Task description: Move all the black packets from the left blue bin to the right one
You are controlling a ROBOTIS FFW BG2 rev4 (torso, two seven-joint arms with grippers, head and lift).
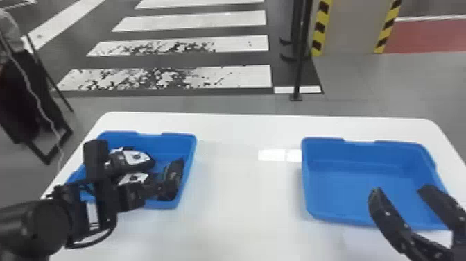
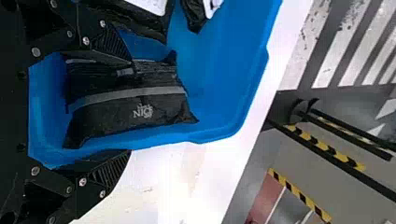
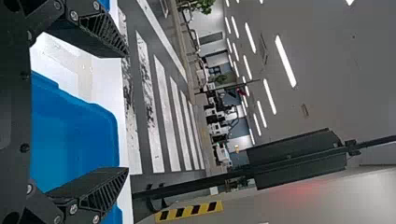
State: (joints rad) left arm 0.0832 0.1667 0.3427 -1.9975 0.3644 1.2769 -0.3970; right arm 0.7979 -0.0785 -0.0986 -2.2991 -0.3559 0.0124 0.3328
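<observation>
My left gripper (image 1: 152,189) is at the left blue bin (image 1: 192,149), over its near right part, by a black packet (image 1: 175,170) along the bin's right wall. In the left wrist view, that packet (image 2: 161,109) lies between the parted fingers of the left gripper (image 2: 130,104); one finger overlaps its edge, the other is beyond the bin wall. Black-and-white packets (image 1: 137,157) lie farther left in the bin. Over the near side of the right blue bin (image 1: 353,177), my right gripper (image 1: 400,191) stands open; the right wrist view shows nothing between the fingers of this gripper (image 3: 126,112).
Both bins stand on a white table (image 1: 242,194), with a wide stretch of tabletop between them. Beyond the far table edge, a black post (image 1: 299,69) rises from the floor.
</observation>
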